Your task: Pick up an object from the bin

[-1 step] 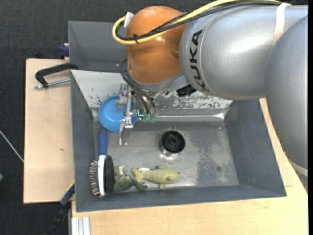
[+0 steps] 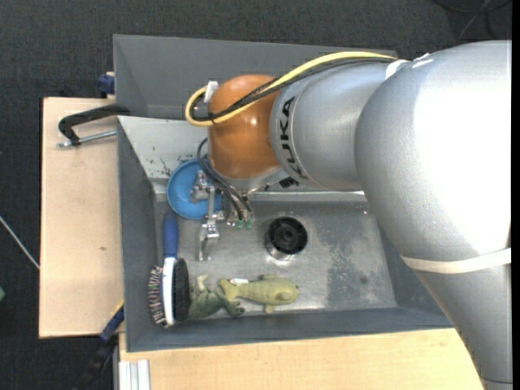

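Observation:
My gripper [image 2: 214, 211] hangs under the orange wrist cover, low over the bin's left-centre floor. Just to its upper left, a round blue dish [image 2: 184, 192] lies touching or partly behind it. A brush [image 2: 169, 279] with a blue handle and dark bristles lies along the left wall, just left of and below the gripper. A black round knob-like piece [image 2: 286, 236] sits on the floor to the gripper's right. Along the front wall lies a green toy lizard [image 2: 244, 293].
The arm reaches in from the right and covers the bin's back right part. Bare grey floor shows between the black piece and the right wall, and between the gripper and the toy lizard.

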`<state>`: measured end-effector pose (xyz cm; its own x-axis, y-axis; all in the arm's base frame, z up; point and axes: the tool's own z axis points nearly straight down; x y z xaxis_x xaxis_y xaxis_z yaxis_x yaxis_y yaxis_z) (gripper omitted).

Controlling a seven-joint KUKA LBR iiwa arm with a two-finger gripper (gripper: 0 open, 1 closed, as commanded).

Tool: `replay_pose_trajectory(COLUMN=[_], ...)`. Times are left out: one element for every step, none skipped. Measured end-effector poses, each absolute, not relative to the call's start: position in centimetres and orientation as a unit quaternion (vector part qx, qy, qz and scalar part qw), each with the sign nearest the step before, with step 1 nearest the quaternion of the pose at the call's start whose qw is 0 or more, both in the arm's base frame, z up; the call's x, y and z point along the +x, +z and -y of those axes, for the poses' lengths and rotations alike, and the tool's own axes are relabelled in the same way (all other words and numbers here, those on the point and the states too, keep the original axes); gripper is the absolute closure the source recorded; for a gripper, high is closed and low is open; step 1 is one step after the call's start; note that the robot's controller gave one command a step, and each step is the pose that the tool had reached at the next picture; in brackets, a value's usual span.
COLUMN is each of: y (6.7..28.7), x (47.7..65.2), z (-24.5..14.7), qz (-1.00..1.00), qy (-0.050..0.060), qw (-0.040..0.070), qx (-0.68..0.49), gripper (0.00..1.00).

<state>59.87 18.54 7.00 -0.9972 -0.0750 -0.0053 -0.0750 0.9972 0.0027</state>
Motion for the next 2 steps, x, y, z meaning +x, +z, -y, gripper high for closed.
replay_pose_trajectory(y=[16.2,7.3], x=[55.7,59.0], z=[-22.8,-23.3], qz=[-0.978,-0.887], qy=[0.002,0.0], qw=[0.005,0.002], qx=[-0.211,-0.462], gripper=[0.0,0.0])
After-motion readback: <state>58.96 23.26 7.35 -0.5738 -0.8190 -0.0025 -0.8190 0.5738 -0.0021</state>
